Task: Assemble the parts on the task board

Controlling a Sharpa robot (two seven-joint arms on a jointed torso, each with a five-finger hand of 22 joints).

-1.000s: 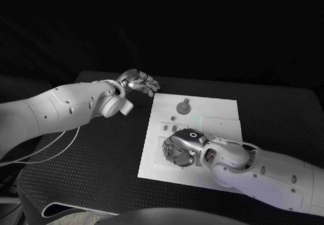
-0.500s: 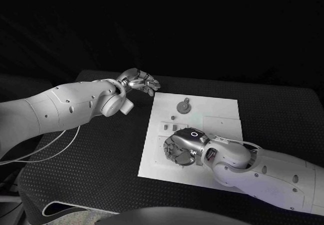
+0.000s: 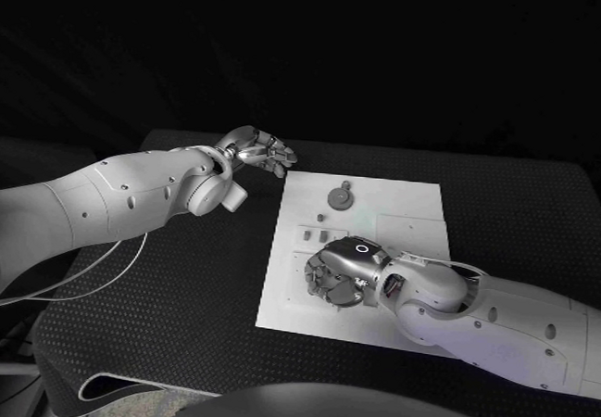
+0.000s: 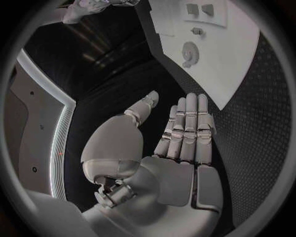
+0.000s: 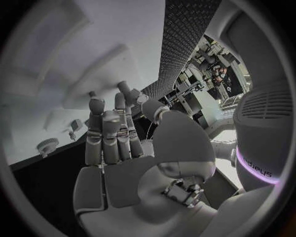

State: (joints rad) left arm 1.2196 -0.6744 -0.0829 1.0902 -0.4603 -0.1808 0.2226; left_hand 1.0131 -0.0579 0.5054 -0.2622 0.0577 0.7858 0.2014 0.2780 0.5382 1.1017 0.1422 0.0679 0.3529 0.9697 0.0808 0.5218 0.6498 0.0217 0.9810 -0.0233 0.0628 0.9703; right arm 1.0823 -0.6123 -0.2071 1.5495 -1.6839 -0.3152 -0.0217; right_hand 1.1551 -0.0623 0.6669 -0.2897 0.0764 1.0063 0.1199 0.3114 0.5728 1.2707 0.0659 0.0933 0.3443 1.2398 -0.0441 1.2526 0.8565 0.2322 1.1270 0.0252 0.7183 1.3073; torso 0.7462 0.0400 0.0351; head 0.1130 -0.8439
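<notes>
A black table (image 3: 150, 295) carries a white task board (image 3: 401, 208) at its middle, long axis running away from the robot. The right arm reaches in over the board's near half, and the right hand (image 3: 335, 277) hangs palm down above the board's near left part, fingers curled loosely downward; whether anything is pinched under them cannot be told from above, though the right wrist view shows a grey peg between the thumb and fingers. The left hand (image 3: 260, 151) waits off the board, just beyond its far left corner, holding nothing, its fingers lying straight and close together in the left wrist view. The parts are small grey pieces: a round gear-like part (image 3: 341, 196) stands on the board's far half, and two small blocks (image 3: 313, 234) sit just beyond the right hand's fingers. Those blocks lie directly ahead of the right hand, away from the robot, so the right hand is the nearer to them, while the gear is nearer the left. Compared with a second ago, the right hand has edged slightly toward the robot; the left hand and the parts have not moved.
</notes>
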